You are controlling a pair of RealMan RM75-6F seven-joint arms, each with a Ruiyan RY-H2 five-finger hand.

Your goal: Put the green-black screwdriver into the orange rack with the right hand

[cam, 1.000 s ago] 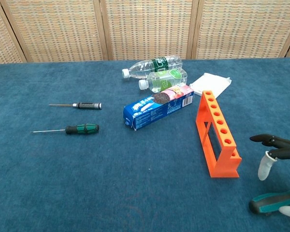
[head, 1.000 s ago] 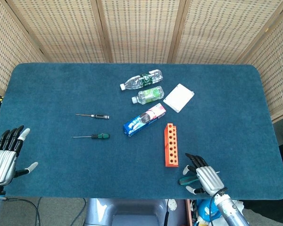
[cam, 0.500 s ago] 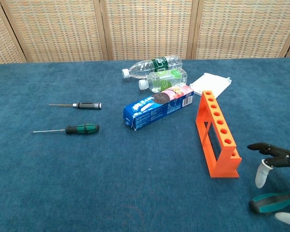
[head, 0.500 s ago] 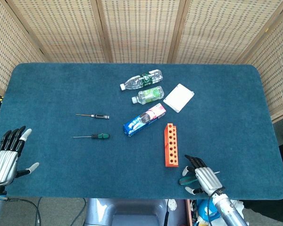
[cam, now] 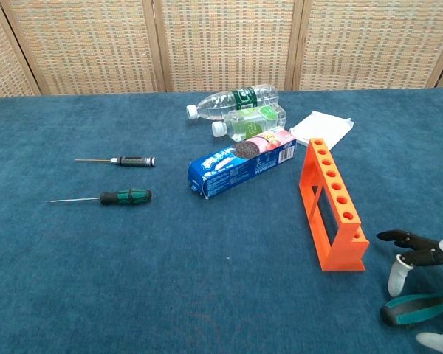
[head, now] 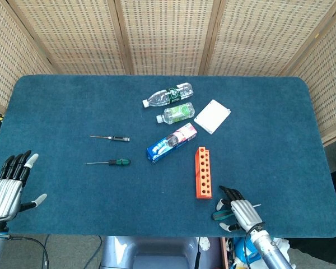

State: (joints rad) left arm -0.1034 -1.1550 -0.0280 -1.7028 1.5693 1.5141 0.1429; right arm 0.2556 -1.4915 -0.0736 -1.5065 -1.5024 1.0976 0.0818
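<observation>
Right hand (head: 235, 211) lay empty, fingers apart, by orange rack (head: 203, 172); green-black screwdriver (head: 108, 162) sat well left — reach over, grip handle.

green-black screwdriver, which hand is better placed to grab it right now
Left. The green-black screwdriver lies on the table's left half, nearer the open left hand; the right hand sits beyond the orange rack.

Both my cameras get bright, even light from overhead, with no glare. Shadows are soft and short: a faint one lies under my right fingers (cam: 399, 237), and a thin one hugs the foot of the orange rack (cam: 331, 204) beside them. Focus holds sharp from my fingers to the far bench (head: 56, 112) edge, which bows slightly from above.
</observation>
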